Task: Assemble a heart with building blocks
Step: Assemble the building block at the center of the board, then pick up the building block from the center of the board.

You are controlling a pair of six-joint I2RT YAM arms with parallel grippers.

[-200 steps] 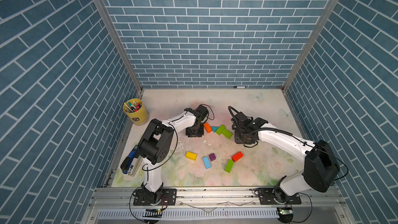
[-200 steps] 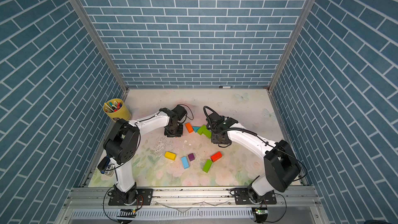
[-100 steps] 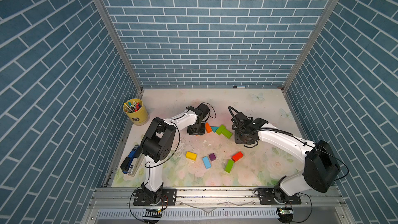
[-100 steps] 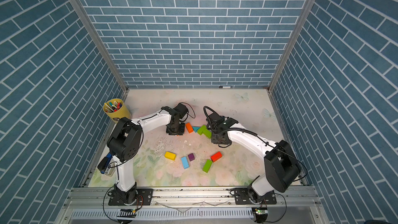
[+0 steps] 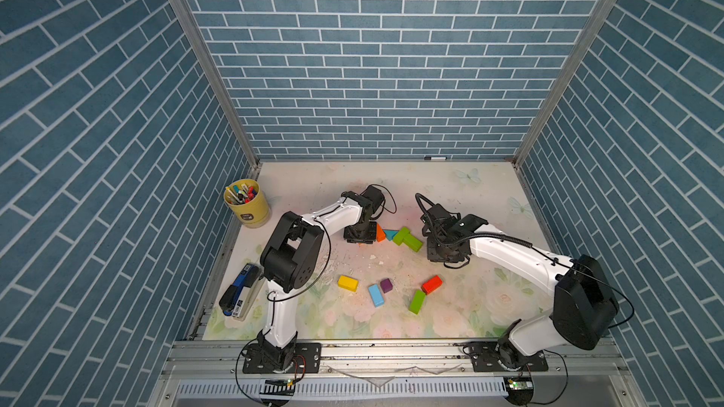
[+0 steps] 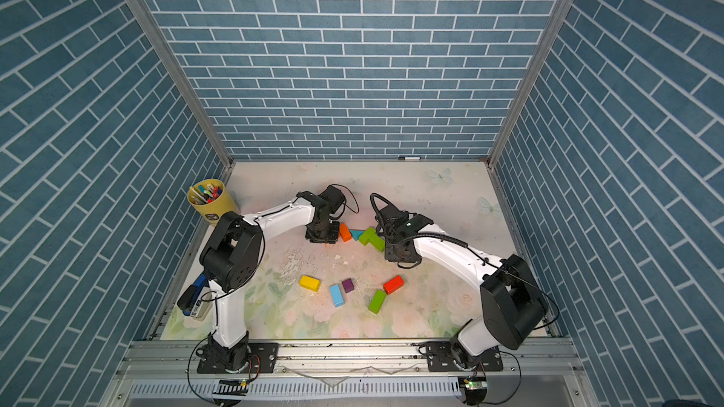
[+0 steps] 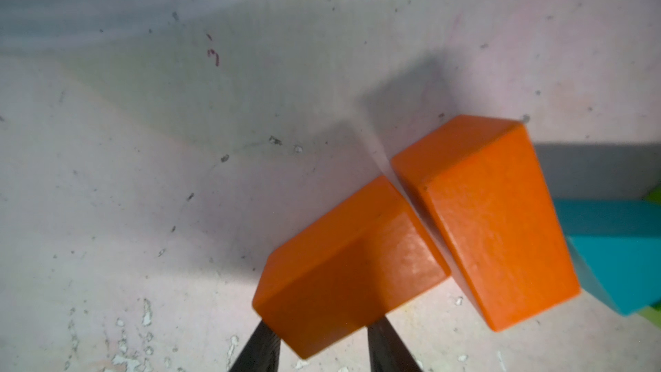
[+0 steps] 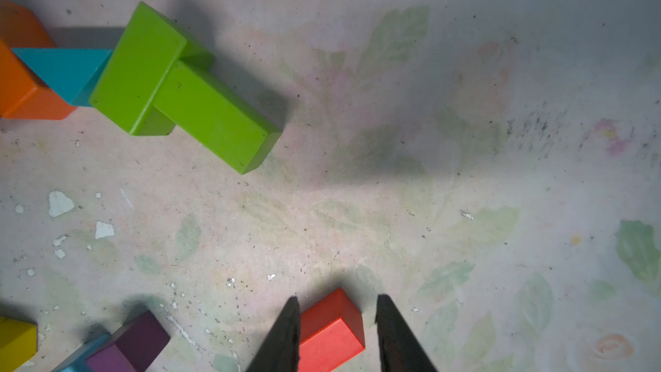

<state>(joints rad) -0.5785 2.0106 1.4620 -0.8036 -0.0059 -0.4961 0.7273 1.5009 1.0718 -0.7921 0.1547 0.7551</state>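
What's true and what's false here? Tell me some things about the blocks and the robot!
1. The teal triangle sits between an orange brick and a green brick. True.
2. The left gripper holds a pink brick. False: it is part open, at a second orange brick.
3. The purple cube lies beside the light-blue brick. True.
4. The pens stand in a red cup. False: their cup is yellow.
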